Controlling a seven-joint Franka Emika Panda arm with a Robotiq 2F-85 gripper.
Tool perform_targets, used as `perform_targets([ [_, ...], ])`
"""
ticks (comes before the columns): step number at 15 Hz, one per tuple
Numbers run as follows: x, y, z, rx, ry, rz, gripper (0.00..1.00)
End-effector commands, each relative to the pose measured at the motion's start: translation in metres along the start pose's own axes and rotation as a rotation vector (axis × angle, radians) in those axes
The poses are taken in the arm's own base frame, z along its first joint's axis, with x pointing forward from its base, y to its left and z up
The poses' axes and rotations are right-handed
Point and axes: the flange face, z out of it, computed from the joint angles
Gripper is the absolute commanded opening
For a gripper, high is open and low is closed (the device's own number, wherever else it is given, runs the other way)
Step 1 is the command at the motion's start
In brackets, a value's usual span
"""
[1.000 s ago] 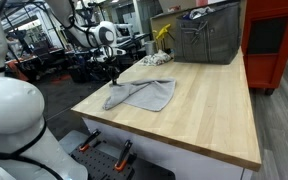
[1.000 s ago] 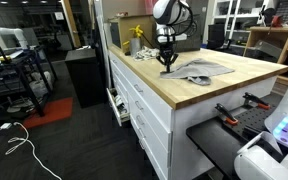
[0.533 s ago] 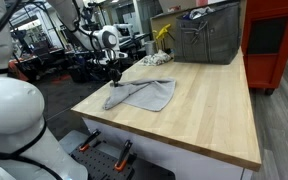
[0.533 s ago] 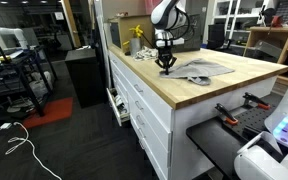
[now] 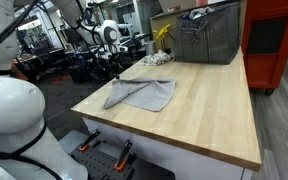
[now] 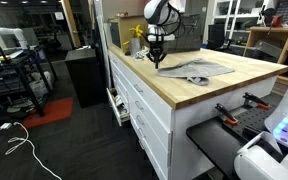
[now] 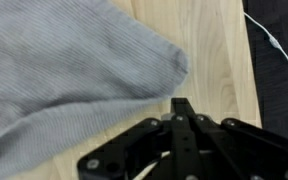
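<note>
Your end effector (image 7: 181, 106) is hovering with its jaws pressed together and nothing between them. The grey cloth (image 7: 64, 70) is lying spread on the counter (image 7: 222, 70); in the wrist view its rounded corner is sitting near twelve o'clock from the fingertips, and the rest is fanning out toward ten o'clock. The counter's edge is running close by at three o'clock, with a thin cable (image 7: 274, 45) on the floor beyond.

If you are descending like this, I judge the closed tips will be pushing the fabric rather than pinching it, bunching it or jamming into the wood. If you are sweeping toward three o'clock, you are risking dragging the corner over the edge. Since the cloth is limp, a shallow pinch is likely to slip.
</note>
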Motion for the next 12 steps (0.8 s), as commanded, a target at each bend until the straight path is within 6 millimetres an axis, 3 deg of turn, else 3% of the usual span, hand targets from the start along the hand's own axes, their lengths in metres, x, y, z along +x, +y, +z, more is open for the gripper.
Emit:
perform_targets([
  [1,0.013,-0.017,-0.017,0.019,0.052,0.0,0.0],
  [4,0.013,-0.018,-0.023,0.011,0.06,0.0,0.0],
  [12,-0.022,0.067,0.008,-0.066,-0.09,0.017,0.0],
])
